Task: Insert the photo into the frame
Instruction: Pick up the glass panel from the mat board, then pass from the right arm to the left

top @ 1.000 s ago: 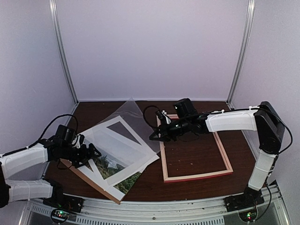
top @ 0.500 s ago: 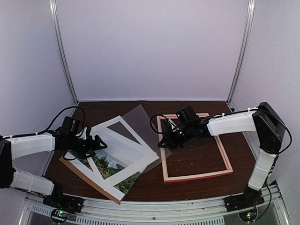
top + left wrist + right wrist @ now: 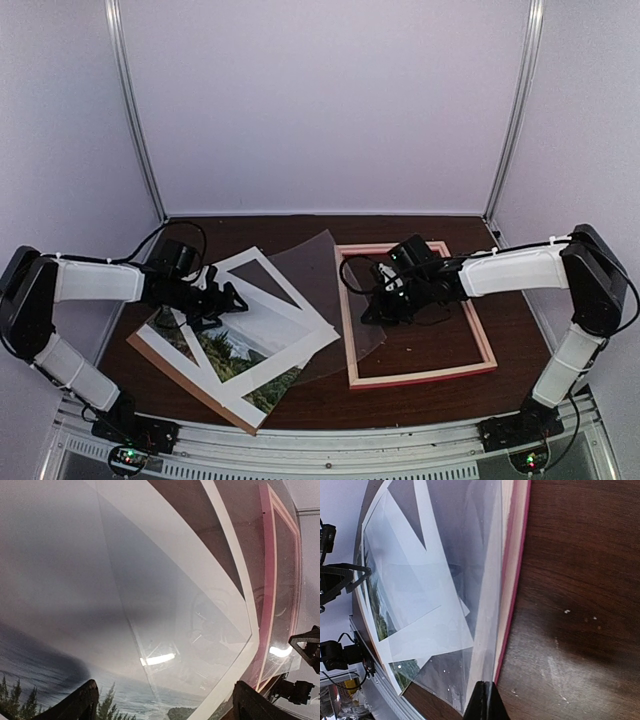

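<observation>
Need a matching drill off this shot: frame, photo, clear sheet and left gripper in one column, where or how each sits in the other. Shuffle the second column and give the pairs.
Column one
1. frame
2. photo
3. clear sheet
4. left gripper

Column two
A. edge pinched in the shut right gripper
B. partly covered by the white mat
C. open, above the mat
D. lying flat on the right side, pink rails

Pairs: 1-D, 2-B, 3-A, 4-C
</observation>
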Motion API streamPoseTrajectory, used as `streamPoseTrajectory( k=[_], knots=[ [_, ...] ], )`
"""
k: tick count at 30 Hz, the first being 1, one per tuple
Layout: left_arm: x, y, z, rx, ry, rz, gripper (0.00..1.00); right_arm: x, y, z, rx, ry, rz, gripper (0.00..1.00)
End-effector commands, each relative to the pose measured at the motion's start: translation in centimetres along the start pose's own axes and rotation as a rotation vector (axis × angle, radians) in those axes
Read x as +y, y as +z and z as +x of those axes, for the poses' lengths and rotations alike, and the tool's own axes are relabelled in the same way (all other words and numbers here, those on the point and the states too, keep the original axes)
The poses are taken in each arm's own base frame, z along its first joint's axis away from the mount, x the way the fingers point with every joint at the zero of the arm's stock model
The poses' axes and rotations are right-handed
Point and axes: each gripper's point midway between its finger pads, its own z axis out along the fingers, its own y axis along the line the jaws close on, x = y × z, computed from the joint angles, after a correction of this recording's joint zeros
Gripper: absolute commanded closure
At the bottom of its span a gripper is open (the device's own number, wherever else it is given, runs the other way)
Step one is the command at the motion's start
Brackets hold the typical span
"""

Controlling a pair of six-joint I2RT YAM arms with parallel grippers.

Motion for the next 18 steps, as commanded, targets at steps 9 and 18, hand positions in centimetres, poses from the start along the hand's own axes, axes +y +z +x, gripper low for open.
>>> streamPoseTrajectory(
  k=[9,18],
  knots=[
    [-4.3,1.9,-4.1,-0.048,0.121,0.037,0.06,-5.4,-3.6,-0.6,-0.109,0.000,0.265,1.00],
    [-6.3,5.3,-7.2,-0.016,0.197,0.061,0.06,-8.7,-2.9,-0.8,-0.096,0.034,0.335,1.00]
  ],
)
